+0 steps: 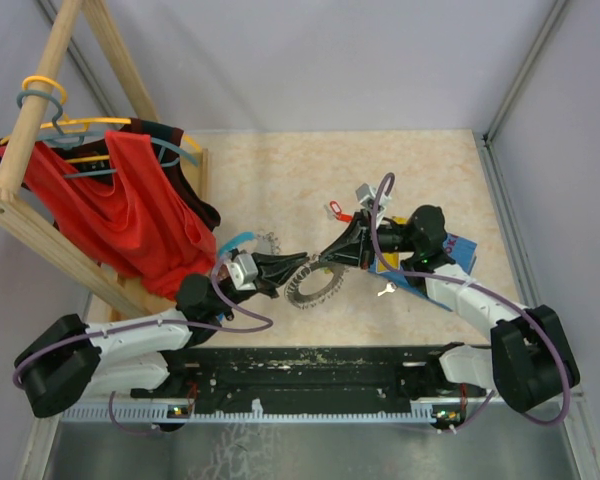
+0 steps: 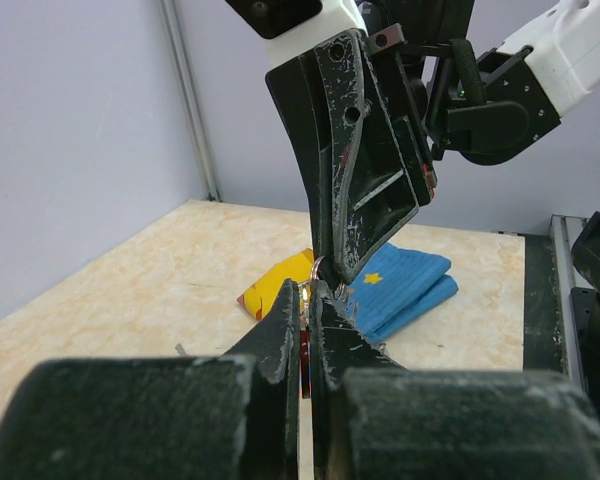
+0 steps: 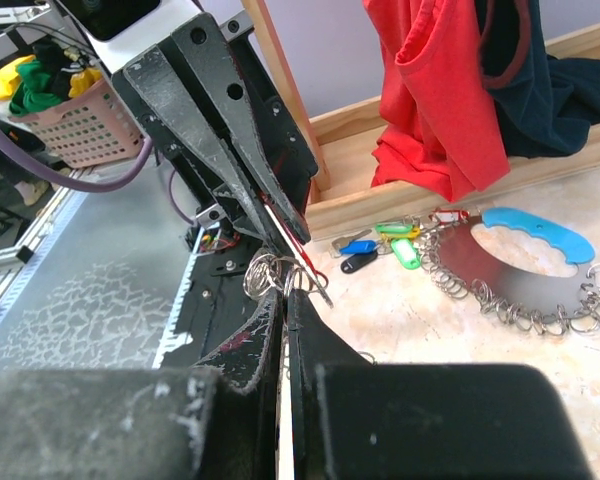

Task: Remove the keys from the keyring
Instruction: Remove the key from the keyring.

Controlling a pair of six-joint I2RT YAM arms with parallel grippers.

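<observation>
The grey keyring (image 1: 315, 286), fringed with silver loops, sits just below the two meeting gripper tips. My left gripper (image 1: 304, 263) (image 2: 310, 292) is shut on a thin red key tag (image 3: 292, 232). Opposite it, my right gripper (image 1: 328, 257) (image 3: 285, 292) is shut on a cluster of small silver loops (image 3: 268, 272). Several keys with blue and green tags (image 3: 378, 246) lie on the table beside a shiny looped plate with a blue grip (image 3: 510, 272). A red-tagged key (image 1: 335, 208) and a pale key (image 1: 385, 291) lie apart on the table.
A wooden rack (image 1: 40, 215) with a red garment (image 1: 140, 215) and hangers stands at the left. A folded blue cloth (image 2: 408, 282) and a yellow item (image 2: 276, 284) lie under the right arm. A pink basket (image 3: 80, 135) stands off the table.
</observation>
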